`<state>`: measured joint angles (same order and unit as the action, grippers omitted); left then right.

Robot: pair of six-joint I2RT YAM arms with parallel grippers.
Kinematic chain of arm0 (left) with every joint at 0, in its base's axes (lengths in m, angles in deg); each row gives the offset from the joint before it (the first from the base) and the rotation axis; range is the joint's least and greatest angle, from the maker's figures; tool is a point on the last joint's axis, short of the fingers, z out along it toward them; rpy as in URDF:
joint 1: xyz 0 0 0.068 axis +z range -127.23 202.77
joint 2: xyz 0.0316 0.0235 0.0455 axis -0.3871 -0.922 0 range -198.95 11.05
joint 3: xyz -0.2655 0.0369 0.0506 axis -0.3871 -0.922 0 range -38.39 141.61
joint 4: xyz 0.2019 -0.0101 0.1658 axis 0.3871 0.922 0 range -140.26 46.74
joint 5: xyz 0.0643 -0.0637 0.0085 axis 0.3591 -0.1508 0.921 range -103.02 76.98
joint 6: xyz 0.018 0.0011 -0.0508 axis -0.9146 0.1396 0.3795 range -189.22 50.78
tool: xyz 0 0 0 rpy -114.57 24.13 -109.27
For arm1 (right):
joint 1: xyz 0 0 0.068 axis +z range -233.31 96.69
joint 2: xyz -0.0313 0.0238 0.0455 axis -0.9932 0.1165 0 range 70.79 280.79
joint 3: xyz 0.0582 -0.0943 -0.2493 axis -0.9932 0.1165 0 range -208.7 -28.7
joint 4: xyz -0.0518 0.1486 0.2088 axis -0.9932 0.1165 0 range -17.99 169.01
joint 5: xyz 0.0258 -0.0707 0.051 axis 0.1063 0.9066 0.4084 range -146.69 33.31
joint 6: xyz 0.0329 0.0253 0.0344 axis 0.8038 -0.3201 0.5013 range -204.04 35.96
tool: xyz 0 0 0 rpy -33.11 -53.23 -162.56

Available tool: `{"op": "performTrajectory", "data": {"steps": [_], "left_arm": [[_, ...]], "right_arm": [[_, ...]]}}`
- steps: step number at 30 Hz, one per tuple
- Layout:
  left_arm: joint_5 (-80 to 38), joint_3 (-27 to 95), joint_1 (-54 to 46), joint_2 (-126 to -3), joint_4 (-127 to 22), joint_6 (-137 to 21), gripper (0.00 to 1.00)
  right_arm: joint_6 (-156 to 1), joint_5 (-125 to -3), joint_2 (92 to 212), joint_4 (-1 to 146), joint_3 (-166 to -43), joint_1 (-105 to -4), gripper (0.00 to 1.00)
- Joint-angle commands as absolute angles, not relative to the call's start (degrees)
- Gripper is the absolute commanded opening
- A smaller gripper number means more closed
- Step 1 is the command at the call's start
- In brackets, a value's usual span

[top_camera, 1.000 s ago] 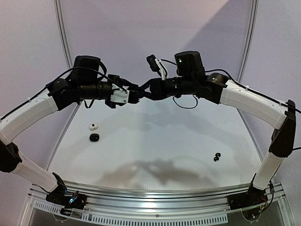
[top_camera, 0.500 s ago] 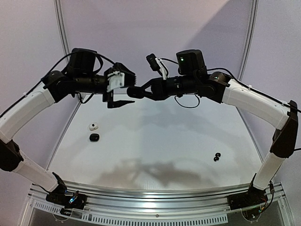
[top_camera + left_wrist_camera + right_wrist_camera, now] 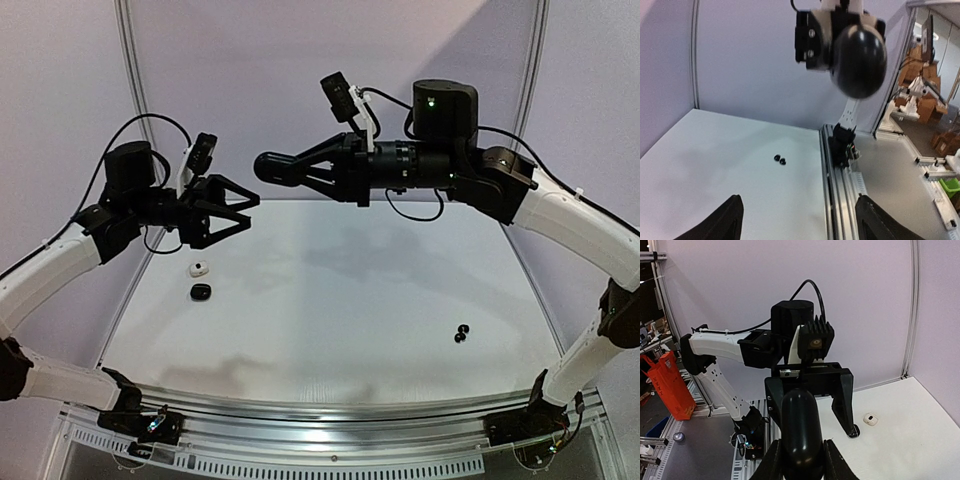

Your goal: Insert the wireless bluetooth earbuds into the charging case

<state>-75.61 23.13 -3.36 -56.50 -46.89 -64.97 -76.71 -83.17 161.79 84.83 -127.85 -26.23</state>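
The charging case (image 3: 268, 167) is a glossy black oval held in the air over the far side of the table, and my right gripper (image 3: 288, 168) is shut on its rear end. The right wrist view shows the case (image 3: 799, 425) upright between the fingers (image 3: 771, 460). It also hangs at the top of the left wrist view (image 3: 859, 60). My left gripper (image 3: 250, 212) stands open and empty to the left of the case, a little lower, apart from it. Two black earbuds (image 3: 460, 333) lie together on the table at the near right, also in the left wrist view (image 3: 779, 159).
A small whitish piece (image 3: 201, 267) and a small black piece (image 3: 201, 290) lie on the table's left side, below my left gripper. A metal rail (image 3: 320, 410) runs along the near edge. Curved walls close in the back.
My left gripper has opened, let go of the case and drawn back to the left and down. My right gripper has lifted the case higher and stays shut on it.
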Motion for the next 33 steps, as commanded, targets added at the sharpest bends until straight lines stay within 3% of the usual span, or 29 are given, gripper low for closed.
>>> {"op": "performTrajectory", "data": {"steps": [1, 7, 11, 17, 24, 30, 33], "left_arm": [[-75.07, 20.71, -5.58, -53.92, -64.22, -51.9, 0.74], [-73.72, 22.45, -7.66, -54.36, -60.97, -55.1, 0.78], [-73.65, 22.7, -8.22, -54.87, -62.57, -54.9, 0.73], [-72.04, 22.97, -8.78, -54.97, -62.39, -54.97, 0.53], [-71.67, 22.96, -9.21, -54.79, -62.39, -55.68, 0.42], [-71.73, 22.81, -9.3, -54.79, -62.38, -55.72, 0.13], [-72.14, 22.59, -9.31, -54.72, -62.76, -55.64, 0.09]], "right_arm": [[-80.29, -82.21, 163.24, 85.83, -130.89, -25.12, 0.0], [-83.09, -80.36, 165.46, 88.19, -133.39, -23.6, 0.0], [-84.87, -79.35, 166.85, 90.27, -135.05, -23.06, 0.0], [-86.79, -78.78, 168.64, 93.23, -137.24, -22.83, 0.0], [-87.64, -77.72, 169.36, 93.91, -137.68, -22.82, 0.0], [-87.6, -77.55, 169.41, 93.75, -137.64, -22.83, 0.0], [-87.52, -77.6, 169.32, 93.19, -137.6, -22.8, 0.0]]}}
